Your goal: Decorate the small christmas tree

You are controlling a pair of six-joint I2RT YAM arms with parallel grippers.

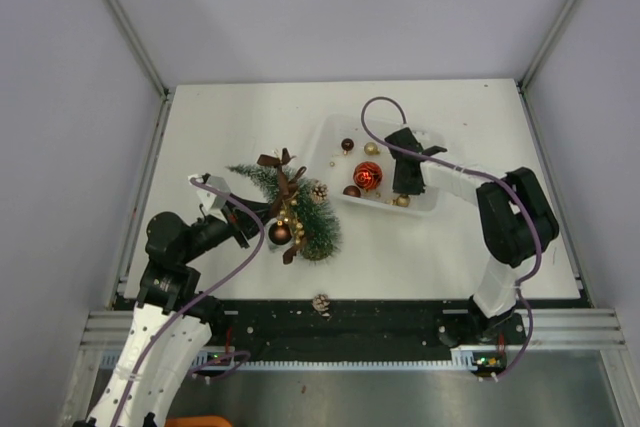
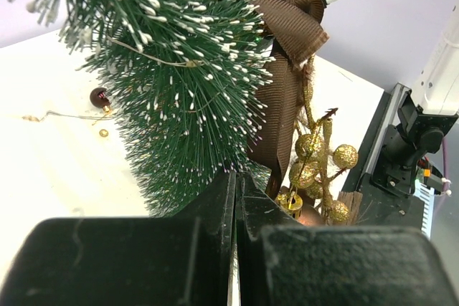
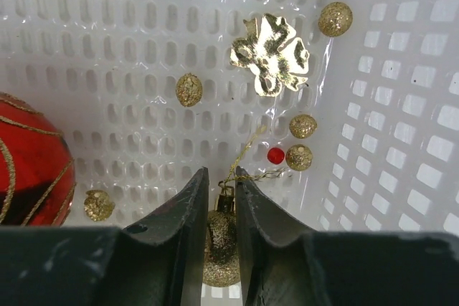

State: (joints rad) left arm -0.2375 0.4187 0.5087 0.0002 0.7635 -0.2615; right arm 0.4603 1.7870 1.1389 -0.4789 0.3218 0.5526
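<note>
The small christmas tree (image 1: 310, 217) stands on the white table with its tip toward the back left. It carries a brown ribbon (image 1: 285, 179), a gold glitter sprig (image 1: 290, 215) and a brown bauble (image 1: 280, 233). In the left wrist view the tree (image 2: 179, 84), ribbon (image 2: 287, 84) and sprig (image 2: 323, 159) fill the frame. My left gripper (image 1: 243, 230) is shut just left of the tree, its tips (image 2: 235, 177) at the bristles. My right gripper (image 1: 407, 185) is down in the white tray (image 1: 425, 209). It (image 3: 221, 173) is closing on a gold glitter bauble (image 3: 221, 249).
The tray holds a red bauble (image 1: 367, 176), dark baubles (image 1: 348, 145), small gold balls (image 3: 335, 18) and a gold foil flower (image 3: 271, 54). A pinecone (image 1: 320, 190) lies between tree and tray, another (image 1: 321, 303) on the black front edge. A dark red bauble (image 2: 99, 97) lies behind the tree.
</note>
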